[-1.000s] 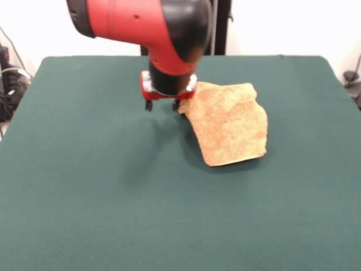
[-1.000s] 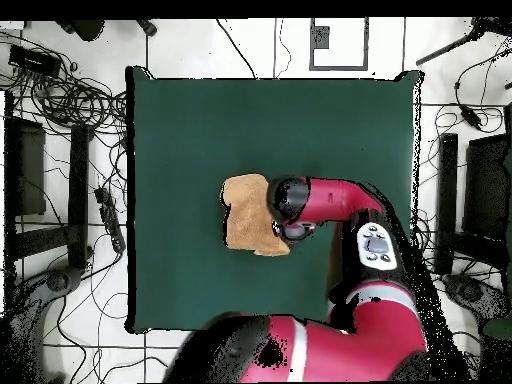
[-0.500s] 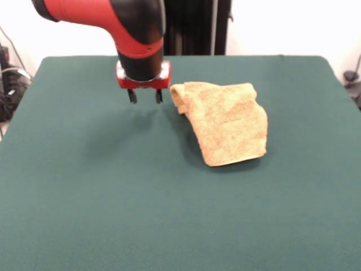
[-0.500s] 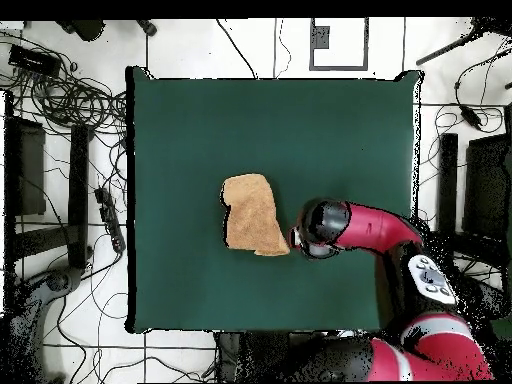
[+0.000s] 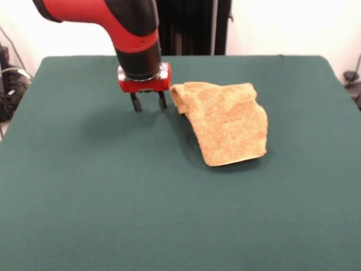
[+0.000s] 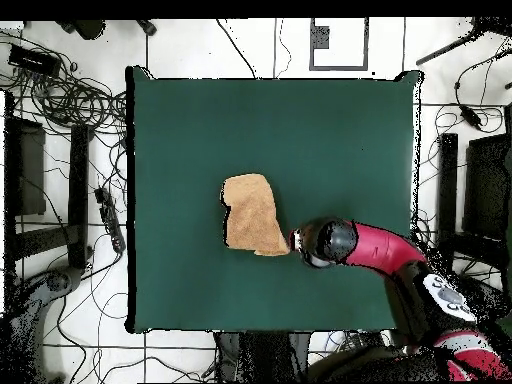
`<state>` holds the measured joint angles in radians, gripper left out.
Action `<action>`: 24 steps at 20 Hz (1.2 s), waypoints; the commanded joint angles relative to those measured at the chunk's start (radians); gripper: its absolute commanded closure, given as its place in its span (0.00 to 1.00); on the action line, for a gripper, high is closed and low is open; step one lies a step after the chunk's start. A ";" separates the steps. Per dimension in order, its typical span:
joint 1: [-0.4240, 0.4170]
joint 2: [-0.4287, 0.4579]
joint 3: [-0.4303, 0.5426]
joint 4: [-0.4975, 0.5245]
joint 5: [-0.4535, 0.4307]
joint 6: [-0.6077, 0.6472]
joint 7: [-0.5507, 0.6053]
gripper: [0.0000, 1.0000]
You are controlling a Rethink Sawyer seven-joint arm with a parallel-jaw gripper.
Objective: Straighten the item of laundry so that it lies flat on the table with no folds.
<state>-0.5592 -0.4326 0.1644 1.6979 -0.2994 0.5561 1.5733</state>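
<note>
One golden-orange terry-cloth towel (image 5: 227, 123) lies near the middle of the large dark green cloth-topped table (image 5: 113, 203), folded over on itself into a lopsided shape, with a rolled lip along the edge nearest the arm, so it is not yet flat. The red and black arm's gripper (image 5: 149, 105) hangs just beside that lip, its two dark fingers (image 5: 136, 103) parted by a small gap and holding nothing, their tips low over the green cloth and apart from the towel. In the overhead view the gripper's head (image 6: 322, 242) sits right at the towel's corner (image 6: 253, 214). The main risk, as I judge it, is a poor grasp: if the fingers close here they catch only air, or pinch the table's own cloth covering and drag it. If they come in too deep, they may take both layers at once, and a pull then slides the whole bundle instead of opening the fold. A catch on the thick rolled edge alone could also slip out partway, leaving a fresh crease.
</note>
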 commanded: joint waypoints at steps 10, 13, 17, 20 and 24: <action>-0.099 0.014 0.306 0.241 -0.090 -0.150 -0.042 0.00; -0.118 0.026 0.345 0.230 -0.085 -0.156 -0.041 0.00; -0.120 0.039 0.369 0.200 -0.090 -0.158 -0.031 0.00; -0.119 0.043 0.373 0.189 -0.101 -0.160 -0.021 0.00; -0.105 0.042 0.365 0.174 -0.134 -0.216 0.004 0.00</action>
<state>-0.7017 -0.4454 0.4026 1.8600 -0.3875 0.4496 1.5733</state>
